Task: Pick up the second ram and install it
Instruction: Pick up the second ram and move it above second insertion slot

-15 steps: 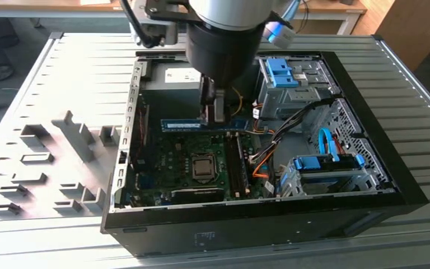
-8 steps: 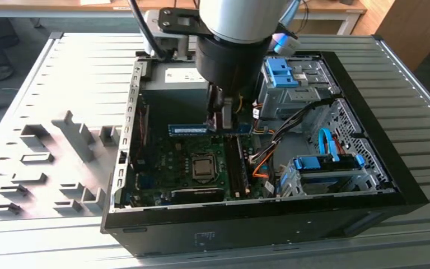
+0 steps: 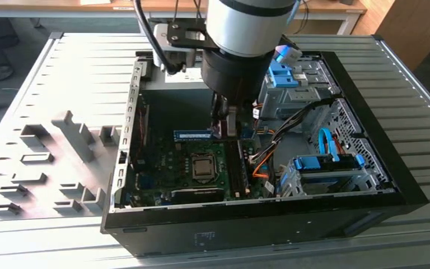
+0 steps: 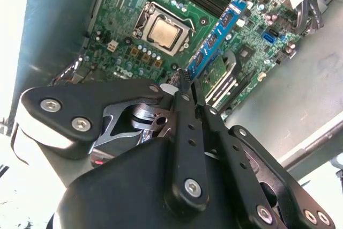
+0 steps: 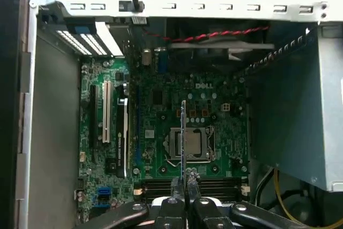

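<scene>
Black sheet metal forms the computer case (image 3: 260, 216), which lies on its side on the slatted table (image 3: 394, 84) with the open face up, presumably so the arm can reach the board from above. Inside the case's near wall sits the green motherboard (image 3: 163, 168), with the bare processor (image 3: 202, 167) near its middle. The dark memory slots (image 3: 234, 168) run just beside the processor, toward the drive-bay side of the case. Whether a slot is already filled cannot be told. Above the board, past the processor toward the case's far wall, the gripper (image 3: 226, 126) is clamped near the middle of the second ram (image 3: 192, 134). In the second wrist view the fingers (image 4: 182, 100) pinch the blue-green board (image 4: 214, 38) across its thin faces, which leaves its contact edge free for seating. In the first wrist view the ram (image 5: 184, 132) shows edge-on and appears to lie crosswise to the slots (image 5: 214, 186), clear of them and not yet inserted. Blue-latched drive bays (image 3: 282, 73) occupy the far corner of the case.
</scene>
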